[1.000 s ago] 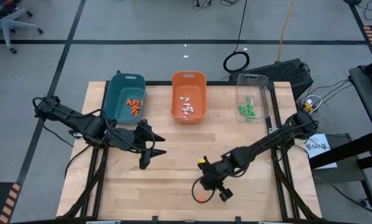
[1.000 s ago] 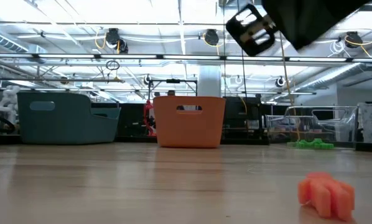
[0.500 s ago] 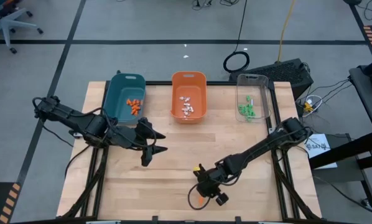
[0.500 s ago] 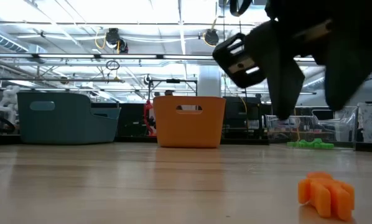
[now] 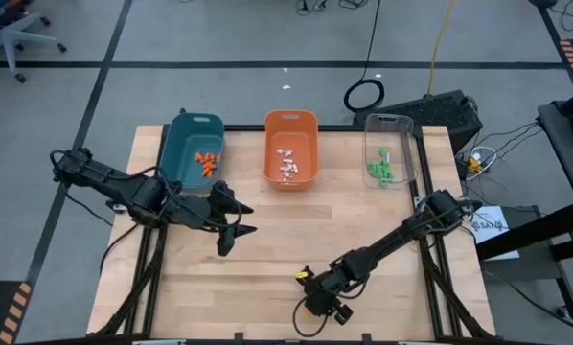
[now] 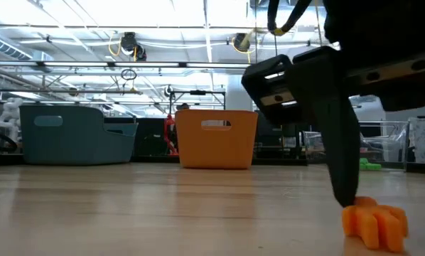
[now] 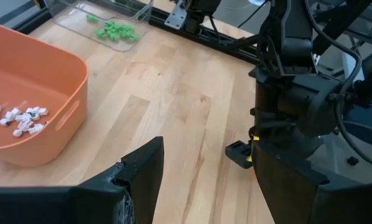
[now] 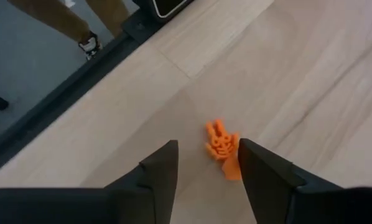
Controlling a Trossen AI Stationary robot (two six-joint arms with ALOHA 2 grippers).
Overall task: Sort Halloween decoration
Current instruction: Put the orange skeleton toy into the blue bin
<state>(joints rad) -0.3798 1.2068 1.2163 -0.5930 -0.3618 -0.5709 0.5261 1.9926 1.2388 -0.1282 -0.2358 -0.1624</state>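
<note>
My right gripper (image 8: 204,163) is open astride the orange trinket (image 8: 223,147) lying flat on the desk (image 8: 310,81), its long axis along the gap; left gripper (image 5: 231,218) open, empty.

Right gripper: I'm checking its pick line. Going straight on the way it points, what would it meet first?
Probably the orange trinket on the table; it lies just ahead of the open right gripper, nearer one finger.
</note>
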